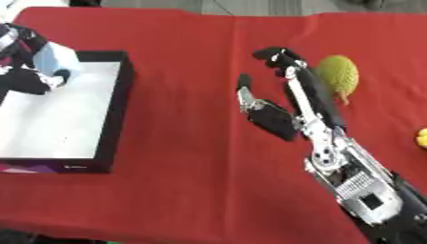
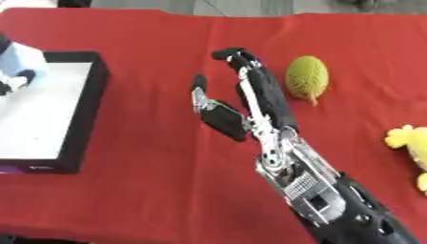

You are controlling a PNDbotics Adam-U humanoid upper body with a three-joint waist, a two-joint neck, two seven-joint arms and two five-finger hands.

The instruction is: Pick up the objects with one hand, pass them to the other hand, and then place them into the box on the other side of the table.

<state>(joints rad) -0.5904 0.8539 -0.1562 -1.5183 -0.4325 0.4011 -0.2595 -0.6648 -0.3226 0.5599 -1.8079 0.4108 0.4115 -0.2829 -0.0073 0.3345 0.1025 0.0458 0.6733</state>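
At nine o'clock the left hand holds a pale blue block over the box's far corner, so part of the job looks nearly done. Mid-counter (image 2: 150,190), the right hand (image 2: 250,95) is open, fingers bent, holding nothing. The green fruit (image 2: 307,76) just beside it at three o'clock and the yellow toy (image 2: 409,143) remain to move.

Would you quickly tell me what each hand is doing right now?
Right hand: open, holding nothing, beside the green object.
Left hand: over the box; fingers closed on the pale blue block.
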